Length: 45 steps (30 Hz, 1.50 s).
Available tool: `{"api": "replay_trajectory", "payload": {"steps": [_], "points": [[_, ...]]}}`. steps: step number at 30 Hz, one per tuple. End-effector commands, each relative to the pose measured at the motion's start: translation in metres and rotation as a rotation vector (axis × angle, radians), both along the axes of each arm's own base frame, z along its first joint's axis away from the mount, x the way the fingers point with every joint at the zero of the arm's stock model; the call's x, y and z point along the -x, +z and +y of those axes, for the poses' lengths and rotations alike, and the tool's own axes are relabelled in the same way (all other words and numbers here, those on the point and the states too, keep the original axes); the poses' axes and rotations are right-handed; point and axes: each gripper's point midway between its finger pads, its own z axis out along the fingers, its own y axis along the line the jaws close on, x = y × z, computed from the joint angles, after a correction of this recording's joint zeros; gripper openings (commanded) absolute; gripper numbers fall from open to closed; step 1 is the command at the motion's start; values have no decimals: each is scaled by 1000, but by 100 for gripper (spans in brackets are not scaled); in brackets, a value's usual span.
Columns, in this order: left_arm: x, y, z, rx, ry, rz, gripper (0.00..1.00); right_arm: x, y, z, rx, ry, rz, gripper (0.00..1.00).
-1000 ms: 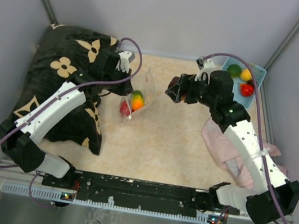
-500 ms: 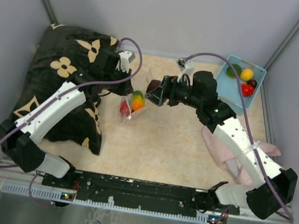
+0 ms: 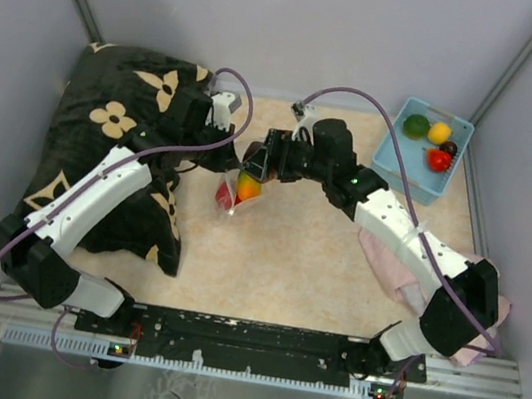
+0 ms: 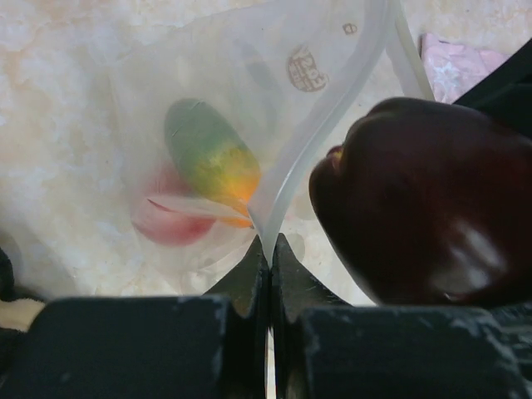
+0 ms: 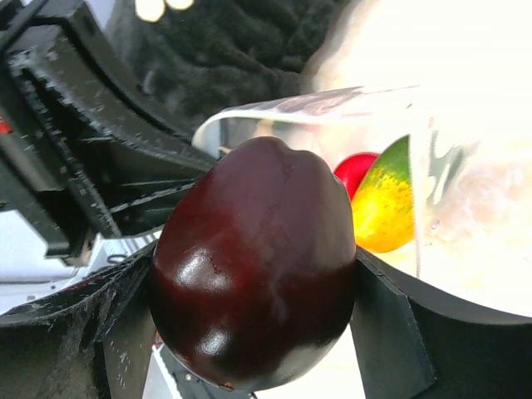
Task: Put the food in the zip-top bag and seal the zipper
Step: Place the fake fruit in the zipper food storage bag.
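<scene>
**Item 1.** My right gripper [image 3: 256, 161]: closed round a glossy, dark maroon, egg-shaped toy fruit [image 5: 253, 274], one pad on each flank. Change on record: a second ago it hung just right of the bag. It has since moved a short way left and now holds the fruit at the bag's mouth. I judge release to be the next step.

**Item 2.** My left gripper [image 4: 268, 266]: jaws pressed fully together on the rim of the clear, crinkly zip-top bag [image 4: 125, 100], keeping it propped open. Unmoved over that second.

**Item 3.** Bag contents: one smooth green-to-orange fruit [image 4: 209, 158] and one red piece [image 4: 166, 226] (blurred through the film).

**Item 4.** The zipper [image 4: 328, 120]: a thicker clear strip along the mouth, not yet sealed.

**Item 5.** Left in the basket: a green ball [image 3: 416, 125], a yellow ball [image 3: 439, 133], a red piece [image 3: 439, 160] and a small dark piece [image 3: 448, 147].

**Item 6.** Surroundings: a soft black floral pillow [image 3: 116, 125] beneath my left arm and a pink cloth [image 3: 388, 259] beneath my right.
</scene>
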Motion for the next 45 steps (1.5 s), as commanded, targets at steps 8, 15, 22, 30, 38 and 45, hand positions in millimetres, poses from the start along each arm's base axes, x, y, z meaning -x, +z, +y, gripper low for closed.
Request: {"api": "replay_trajectory", "payload": {"steps": [8,15,22,30,38,45], "points": [[5,19,-9,81,-40,-32,0,-27,4,1,46,-87,-78,57],[6,19,-11,92,-49,-28,0,-32,-4,-1,80,-108,-66,62],[6,20,-11,94,-50,-30,0,-30,-6,-1,95,-92,-52,63],[7,19,-11,95,-50,-26,0,-26,-4,-1,92,-75,-56,82],[7,19,-12,101,-53,-25,0,-21,6,-3,85,-58,-87,92],[7,19,-12,101,-53,-26,0,-12,25,-11,79,-48,-129,92]]}}
